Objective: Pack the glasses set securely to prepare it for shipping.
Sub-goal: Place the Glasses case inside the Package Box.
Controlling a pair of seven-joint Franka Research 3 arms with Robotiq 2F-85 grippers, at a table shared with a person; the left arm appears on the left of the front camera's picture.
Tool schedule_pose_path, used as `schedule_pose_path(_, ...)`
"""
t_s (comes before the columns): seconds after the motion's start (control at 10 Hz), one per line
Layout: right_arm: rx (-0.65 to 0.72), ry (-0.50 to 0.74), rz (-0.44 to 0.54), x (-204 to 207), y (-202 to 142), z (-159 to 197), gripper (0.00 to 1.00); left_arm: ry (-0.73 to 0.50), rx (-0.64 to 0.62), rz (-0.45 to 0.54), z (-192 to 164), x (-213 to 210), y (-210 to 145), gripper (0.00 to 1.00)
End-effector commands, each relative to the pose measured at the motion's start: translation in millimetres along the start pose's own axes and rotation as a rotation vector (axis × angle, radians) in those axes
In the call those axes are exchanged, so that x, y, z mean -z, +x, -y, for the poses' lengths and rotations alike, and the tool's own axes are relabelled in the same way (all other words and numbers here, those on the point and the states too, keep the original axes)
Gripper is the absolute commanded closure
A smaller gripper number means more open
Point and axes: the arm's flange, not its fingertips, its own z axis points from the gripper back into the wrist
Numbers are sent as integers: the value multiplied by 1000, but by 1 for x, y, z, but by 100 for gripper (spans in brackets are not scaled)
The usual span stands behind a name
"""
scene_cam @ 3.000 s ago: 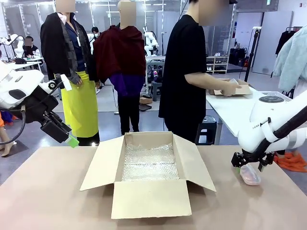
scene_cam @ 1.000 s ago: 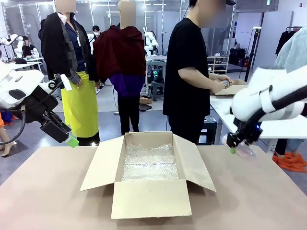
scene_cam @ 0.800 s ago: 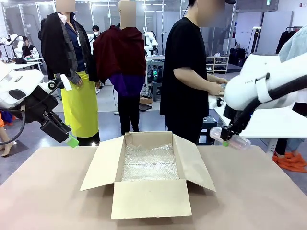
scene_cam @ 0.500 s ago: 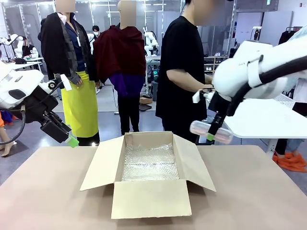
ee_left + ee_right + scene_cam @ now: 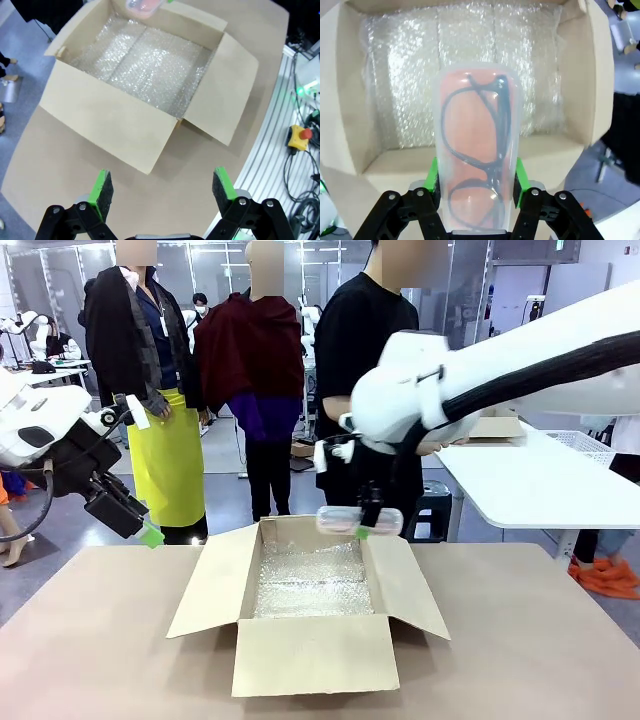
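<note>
Hanging over the far part of the open cardboard box (image 5: 310,652), the right claw (image 5: 366,524) is closed on the pink glasses case (image 5: 340,520). Its green pads (image 5: 434,179) press the two long sides near the middle, so the case sticks out past the fingers at both ends. In the right wrist view the clear lid shows a pair of dark-framed glasses (image 5: 472,125) lying on the pink base. Below the case lies the bubble wrap (image 5: 400,75) that lines the box bottom, bare, with nothing laid on it. The case is in the air and touches neither wrap nor walls. The left claw (image 5: 162,187) is spread wide and holds nothing; it hangs well off to the left of the box, above the desk (image 5: 90,640). So the task looks to be at an early stage: the box stands open and lined and the first case is gripped above it, but nothing is packed yet. Left to do, by my reckoning, are lowering this case onto the wrap and letting it go, adding whatever else belongs to the set, then covering it all and closing the flaps.
</note>
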Motion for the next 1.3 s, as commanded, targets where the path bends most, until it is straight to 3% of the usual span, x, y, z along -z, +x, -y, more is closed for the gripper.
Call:
schedule_pose_path(0.0, -13, 2, -49, 21, 37, 23, 66, -11, 13, 5, -1, -1, -1, 0)
schedule_pose_path(0.4, -33, 17, -115, 106, 64, 44, 66, -11, 13, 5, -1, -1, -1, 0)
schedule_pose_path(0.8, -3, 35, -90, 147, 66, 59, 66, -11, 13, 5, -1, -1, -1, 0)
schedule_pose_path(0.9, 2, 48, -86, 148, 66, 59, 32, -11, 13, 5, -1, -1, -1, 0)
schedule_pose_path(1.1, 8, 41, -92, 146, 64, 60, 4, -11, 13, 5, -1, -1, -1, 0)
schedule_pose_path(1.2, 12, 35, -93, 145, 63, 59, 0, -11, 13, 5, -1, -1, -1, 0)
